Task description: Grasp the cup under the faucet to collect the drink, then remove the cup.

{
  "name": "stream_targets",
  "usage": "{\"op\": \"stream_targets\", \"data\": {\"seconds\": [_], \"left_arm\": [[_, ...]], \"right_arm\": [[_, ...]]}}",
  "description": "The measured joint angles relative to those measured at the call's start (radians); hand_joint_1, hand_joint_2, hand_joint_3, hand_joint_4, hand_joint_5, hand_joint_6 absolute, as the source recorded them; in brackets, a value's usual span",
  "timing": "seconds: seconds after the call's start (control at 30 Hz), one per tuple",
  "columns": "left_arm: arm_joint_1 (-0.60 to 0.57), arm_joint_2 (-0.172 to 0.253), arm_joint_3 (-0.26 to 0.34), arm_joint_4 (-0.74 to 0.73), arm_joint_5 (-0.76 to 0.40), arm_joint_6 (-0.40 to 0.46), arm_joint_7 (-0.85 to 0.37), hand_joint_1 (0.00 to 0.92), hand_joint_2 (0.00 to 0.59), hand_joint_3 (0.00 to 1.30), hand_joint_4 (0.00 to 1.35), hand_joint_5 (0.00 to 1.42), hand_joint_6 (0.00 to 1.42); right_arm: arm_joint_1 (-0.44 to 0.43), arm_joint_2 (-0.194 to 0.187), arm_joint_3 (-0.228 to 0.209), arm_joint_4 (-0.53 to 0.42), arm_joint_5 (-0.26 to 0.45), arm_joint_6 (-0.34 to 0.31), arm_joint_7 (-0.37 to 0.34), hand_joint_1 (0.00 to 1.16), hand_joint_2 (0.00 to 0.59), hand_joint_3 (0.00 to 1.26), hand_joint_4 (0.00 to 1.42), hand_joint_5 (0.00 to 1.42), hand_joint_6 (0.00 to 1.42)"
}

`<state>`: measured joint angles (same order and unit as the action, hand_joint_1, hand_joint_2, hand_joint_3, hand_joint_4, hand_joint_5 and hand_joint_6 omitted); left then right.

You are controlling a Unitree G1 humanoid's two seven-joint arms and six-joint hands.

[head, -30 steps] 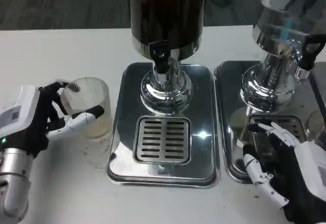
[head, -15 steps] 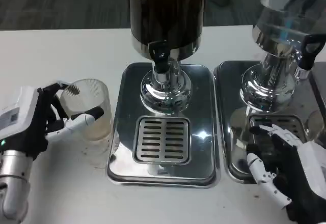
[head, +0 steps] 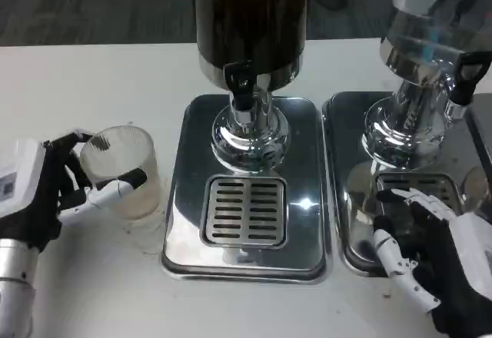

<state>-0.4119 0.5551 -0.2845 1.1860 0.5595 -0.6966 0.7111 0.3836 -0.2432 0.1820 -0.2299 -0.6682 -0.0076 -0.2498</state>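
Head view. We see the left hand [head: 46, 192] wrapped around the ribbed clear cup [head: 123, 173], fingers clamped on its wall — the cup stands on the white bench [head: 92, 84] just left of the steel drip tray [head: 181, 200], well clear of the faucet [head: 242, 84] of the dark drink dispenser [head: 252, 15]. Compared with half a second ago, the cup and left hand have drifted slightly leftward and away from the tray; the tray grille [head: 244, 211] carries nothing. We judge that the cup is being carried off from the faucet rather than toward it, so the removal step looks under way; whether it holds any drink we cannot tell. The right hand [head: 430, 253] rests with fingers apart, holding nothing, over the second tray [head: 350, 200] beneath the neighbouring dispenser [head: 419, 69] — barely changed.
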Motion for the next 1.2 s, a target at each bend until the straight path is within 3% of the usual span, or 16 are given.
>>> {"op": "stream_targets", "data": {"seconds": [0.7,1.2], "left_arm": [[0.106,0.084,0.047,-0.156,0.002,-0.097,0.005,0.27,0.094,0.69,0.98,1.09,1.42],[0.143,0.088,0.083,-0.285,0.002,-0.143,-0.011,0.268,0.094,0.71,1.0,1.1,1.42]], "right_arm": [[-0.019,0.002,0.003,0.029,0.008,-0.023,0.007,0.14,0.461,0.32,0.19,0.13,0.27],[-0.017,0.005,0.007,0.032,0.008,-0.028,0.007,0.14,0.461,0.32,0.19,0.13,0.27]]}}
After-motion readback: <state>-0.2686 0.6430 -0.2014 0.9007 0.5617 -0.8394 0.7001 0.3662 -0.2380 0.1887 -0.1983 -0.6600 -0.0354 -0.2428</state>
